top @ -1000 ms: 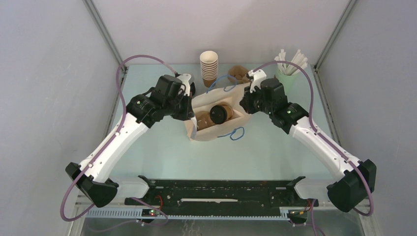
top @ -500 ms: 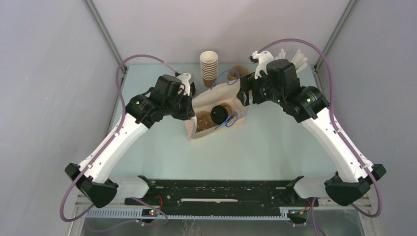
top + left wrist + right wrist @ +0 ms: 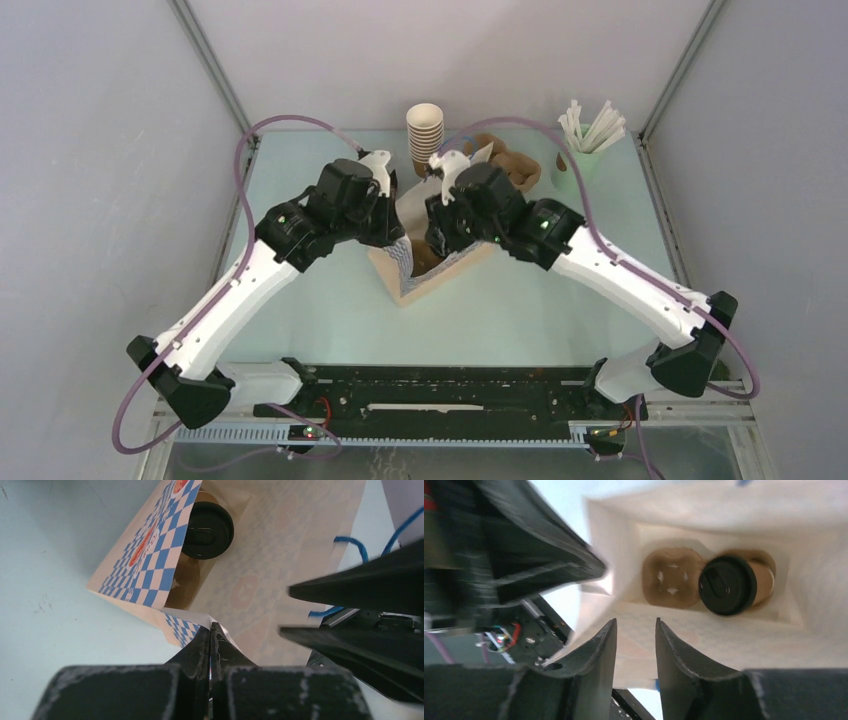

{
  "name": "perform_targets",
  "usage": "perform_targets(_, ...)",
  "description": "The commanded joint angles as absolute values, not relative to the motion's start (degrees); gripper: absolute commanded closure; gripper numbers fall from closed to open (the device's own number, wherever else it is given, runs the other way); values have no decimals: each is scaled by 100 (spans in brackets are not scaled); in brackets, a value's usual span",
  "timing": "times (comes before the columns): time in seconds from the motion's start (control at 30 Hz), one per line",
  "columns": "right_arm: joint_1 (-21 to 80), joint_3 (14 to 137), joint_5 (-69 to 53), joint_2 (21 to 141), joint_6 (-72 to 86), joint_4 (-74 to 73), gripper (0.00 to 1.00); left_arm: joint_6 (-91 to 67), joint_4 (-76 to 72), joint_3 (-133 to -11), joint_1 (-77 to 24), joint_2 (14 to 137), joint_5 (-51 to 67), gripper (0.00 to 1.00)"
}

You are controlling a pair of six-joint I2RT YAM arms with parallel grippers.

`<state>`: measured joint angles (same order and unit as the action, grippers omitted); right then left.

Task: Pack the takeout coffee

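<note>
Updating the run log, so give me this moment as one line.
left gripper: shut on bag edge | right gripper: open over bag mouth | coffee cup: lidded, in tray inside bag

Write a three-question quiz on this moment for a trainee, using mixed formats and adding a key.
1. True or false: the left claw is shut on the edge of the paper bag.
2. Fill in: seen from its wrist camera, the right claw has its jaws ____.
3. Multiple choice: where is the lidded coffee cup?
A. lying outside the bag
B. in the pulp tray inside the bag
C. held in the right claw

Key: 1 true; 2 open; 3 B.
</note>
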<state>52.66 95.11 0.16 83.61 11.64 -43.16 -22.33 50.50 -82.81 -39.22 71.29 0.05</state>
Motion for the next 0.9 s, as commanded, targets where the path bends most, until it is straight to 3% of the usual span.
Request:
perform_targets(0.0,5397,8150,988,7813,1412,-3095,59,-2470,4410,-7834,-4087,6567,-229,100)
perform_targets(0.33,5749,7183,1887,7332,1782,-3675,72,-2098,3971,-7090,-4662,6098,-648,100)
perform_targets(0.87,5767,7486,2497,7940,880,-2514,42,-2001,3953,-6882,-5403,6064,-907,100)
